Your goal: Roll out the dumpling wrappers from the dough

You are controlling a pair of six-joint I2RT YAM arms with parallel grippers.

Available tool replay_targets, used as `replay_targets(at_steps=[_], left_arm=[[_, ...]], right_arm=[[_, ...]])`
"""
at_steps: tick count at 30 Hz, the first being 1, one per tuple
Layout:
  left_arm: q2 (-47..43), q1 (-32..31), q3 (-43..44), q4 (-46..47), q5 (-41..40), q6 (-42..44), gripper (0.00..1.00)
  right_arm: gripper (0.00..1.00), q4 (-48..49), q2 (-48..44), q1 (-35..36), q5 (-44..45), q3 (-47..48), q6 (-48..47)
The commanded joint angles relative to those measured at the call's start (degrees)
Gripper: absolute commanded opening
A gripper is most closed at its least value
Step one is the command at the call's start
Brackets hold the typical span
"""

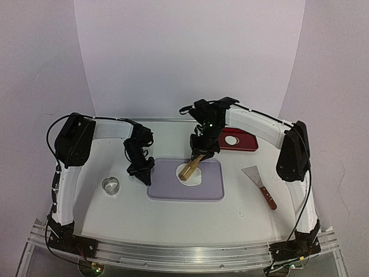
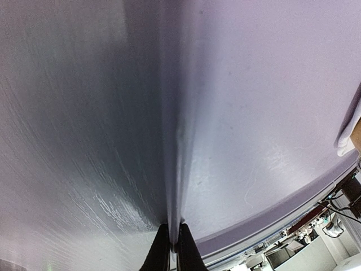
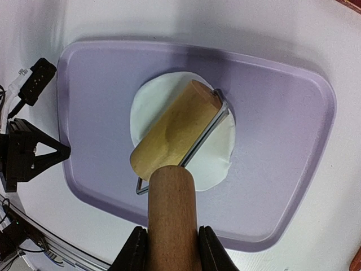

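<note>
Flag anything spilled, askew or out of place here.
One small oddity: a white speck lies on the table just off the near right corner of the purple mat, possibly a stray crumb, too small to tell. The dough sits wholly on the mat.

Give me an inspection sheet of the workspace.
Surface: white table, purple mat at centre.
Job's things: dough rolled flat on the mat, with the roller on it; one wrapper on the red tray.
Clutter: ring cutter left of the mat; scraper to its right.
Grippers: right gripper shut on the roller; left gripper shut, at the mat's left edge.
Cables: black cables, off the mat.
Surroundings: plain pale backdrop.
</note>
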Motion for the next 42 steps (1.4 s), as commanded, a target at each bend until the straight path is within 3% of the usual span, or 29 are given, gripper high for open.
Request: replay_targets(at_steps=[1,10,19,29,42], left_arm=[[2.63,-0.59,-2.7,4.13,-6.22,2.5,0.0],[1.86,-0.57,-2.9,4.39,-6.71,3.16,0.0],[1.06,-0.71,-3.42,5.0,-6.38,2.85,0.0],[0.24,-1.27,-5.34,5.87,-5.79,2.48,0.0],[-0.13,-1.36,-6.21,6.65,-4.94,1.93,0.0]], right_arm=[[0.0,-6.83,-4.2,0.8,0.82,-0.62,-0.5],[0.0,-6.66,-7.06,0.9,-5.56,-6.37,-4.57],[0.0,-5.97,-0.59,2.14,-6.59,-4.68,-5.2],[0.0,-5.59,8.3,2.21,-1.42,-1.29,-2.86],[0.0,-6.99,13.73,4.76,11.6,-12.67,-3.94]])
